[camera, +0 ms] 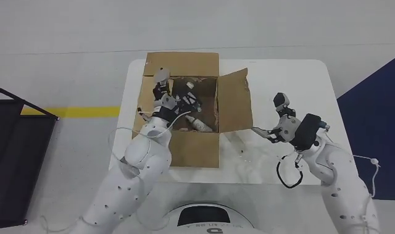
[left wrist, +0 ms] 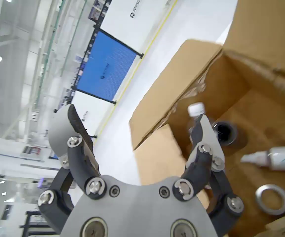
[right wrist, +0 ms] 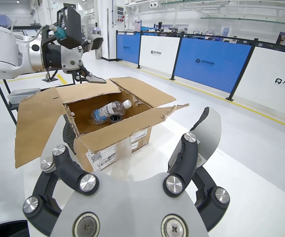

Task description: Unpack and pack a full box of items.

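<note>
Item 1: brown corrugated cardboard box [camera: 234,101], open, three flaps folded outward, the left one inward, edges torn in places. It stood on the white rectangular bench [camera: 290,79], toward its left half. A printed label showed on one outer wall.

Contents seen inside the box:
- clear plastic water bottle with white cap and blue label [right wrist: 109,111], lying on its side, tilted against an inner wall;
- short black cylindrical part with a hollow centre [left wrist: 224,129], just beside the bottle;
- small white spray bottle with pale nozzle [left wrist: 275,157], lying flat on the box floor;
- flat silver metal ring [left wrist: 272,199], lying on the floor near the spray bottle, apart from it.

Item 2: left end effector [left wrist: 140,129], fingers spread apart, nothing between them. It was positioned above the box's left rim, one finger over the interior near the water bottle's cap, the other outside the box.

Item 3: right end effector [camera: 273,117], fingers spread apart, holding nothing. It was above bare bench surface to the right of the box, beyond the right flap, facing the box.
</note>
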{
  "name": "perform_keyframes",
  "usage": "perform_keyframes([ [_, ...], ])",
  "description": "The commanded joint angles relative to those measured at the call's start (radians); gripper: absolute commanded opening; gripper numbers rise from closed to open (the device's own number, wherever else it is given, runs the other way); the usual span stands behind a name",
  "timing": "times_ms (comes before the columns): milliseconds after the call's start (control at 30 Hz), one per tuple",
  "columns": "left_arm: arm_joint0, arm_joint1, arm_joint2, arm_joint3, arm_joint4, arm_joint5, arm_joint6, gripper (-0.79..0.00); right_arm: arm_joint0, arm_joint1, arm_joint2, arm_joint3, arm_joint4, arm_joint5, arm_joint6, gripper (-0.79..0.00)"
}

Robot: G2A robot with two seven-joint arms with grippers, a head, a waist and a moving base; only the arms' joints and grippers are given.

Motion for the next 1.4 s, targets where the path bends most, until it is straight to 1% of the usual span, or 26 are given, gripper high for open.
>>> perform_keyframes([
  [0,0.061,0.010,-0.070,-0.050,-0.104,-0.065,-0.003,0.000,0.016,-0.001,-0.020,-0.006,-0.003,0.008,0.031,0.000],
  [67,0.089,0.014,-0.103,-0.074,-0.176,-0.154,-0.009,0.000,0.030,-0.002,-0.039,-0.013,-0.007,0.017,0.058,0.000],
  [133,0.092,0.016,-0.124,-0.073,-0.250,-0.247,-0.046,0.000,0.039,-0.002,-0.057,-0.019,-0.011,0.025,0.079,0.000],
  [200,0.072,0.013,-0.126,-0.057,-0.288,-0.267,-0.080,0.000,0.046,-0.003,-0.070,-0.026,-0.016,0.035,0.093,0.000],
  [300,0.030,0.005,-0.102,-0.010,-0.320,-0.288,-0.130,0.000,0.047,-0.004,-0.085,-0.036,-0.025,0.050,0.106,0.000],
  [367,0.002,0.001,-0.081,0.014,-0.278,-0.276,-0.164,0.000,0.046,-0.003,-0.090,-0.040,-0.030,0.056,0.110,0.000],
  [467,-0.007,-0.002,-0.046,0.031,-0.198,-0.264,-0.185,0.000,0.046,-0.003,-0.095,-0.044,-0.034,0.061,0.112,0.000],
  [567,0.004,-0.001,-0.037,0.021,-0.126,-0.260,-0.210,0.000,0.053,-0.002,-0.099,-0.040,-0.033,0.062,0.116,0.000],
  [667,0.020,0.001,-0.026,0.012,-0.042,-0.239,-0.209,0.000,0.062,-0.002,-0.103,-0.034,-0.026,0.062,0.124,0.000],
  [733,0.035,0.001,-0.028,0.002,-0.025,-0.210,-0.195,0.000,0.066,-0.002,-0.105,-0.032,-0.024,0.063,0.127,0.000],
  [833,0.061,0.002,-0.059,-0.048,-0.026,-0.176,-0.180,0.000,0.065,-0.001,-0.102,-0.030,-0.020,0.063,0.122,0.000],
  [900,0.090,0.006,-0.103,-0.103,-0.048,-0.163,-0.166,0.000,0.061,0.000,-0.098,-0.030,-0.018,0.064,0.116,0.000],
  [967,0.129,0.010,-0.174,-0.164,-0.100,-0.142,-0.145,0.000,0.058,0.001,-0.096,-0.031,-0.018,0.063,0.113,0.000],
  [1033,0.172,0.014,-0.268,-0.221,-0.179,-0.127,-0.120,0.000,0.057,0.002,-0.094,-0.031,-0.018,0.063,0.112,0.000],
  [1133,0.239,0.019,-0.431,-0.271,-0.330,-0.122,-0.071,0.000,0.062,0.002,-0.097,-0.029,-0.015,0.068,0.113,0.000],
  [1200,0.277,0.022,-0.542,-0.267,-0.416,-0.114,-0.035,0.000,0.065,0.002,-0.103,-0.029,-0.014,0.070,0.120,0.000],
  [1267,0.309,0.023,-0.630,-0.239,-0.492,-0.117,0.005,0.000,0.068,0.002,-0.109,-0.031,-0.014,0.076,0.127,0.000],
  [1367,0.335,0.024,-0.714,-0.155,-0.600,-0.147,0.057,0.000,0.072,0.002,-0.120,-0.040,-0.022,0.083,0.138,0.000],
])
